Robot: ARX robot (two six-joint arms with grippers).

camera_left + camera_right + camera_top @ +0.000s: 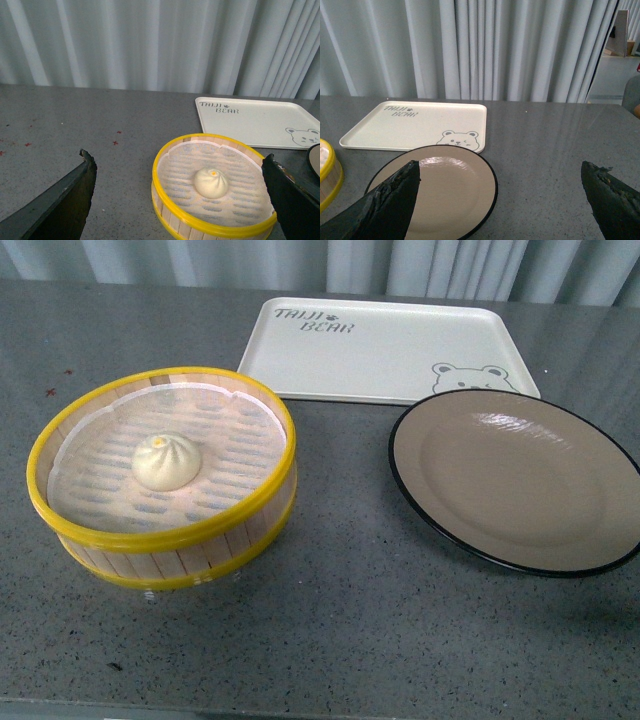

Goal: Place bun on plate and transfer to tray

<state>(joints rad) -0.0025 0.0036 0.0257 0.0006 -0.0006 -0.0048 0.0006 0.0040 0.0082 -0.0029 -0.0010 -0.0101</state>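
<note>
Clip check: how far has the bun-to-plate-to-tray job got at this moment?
Done: nothing yet. The bun sits in the bamboo steamer; the plate lies bare on the table beside the empty tray. In hand: nothing; the left end effector and right end effector are both open and empty. Remaining: bun onto plate, then plate onto tray.

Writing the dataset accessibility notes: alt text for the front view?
A small white pleated steamed bun sits inside a round yellow-rimmed bamboo steamer at left on a grey speckled table. A large empty taupe plate with a black rim lies at right, and a cream rectangular tray with a bear drawing lies behind both.
</note>
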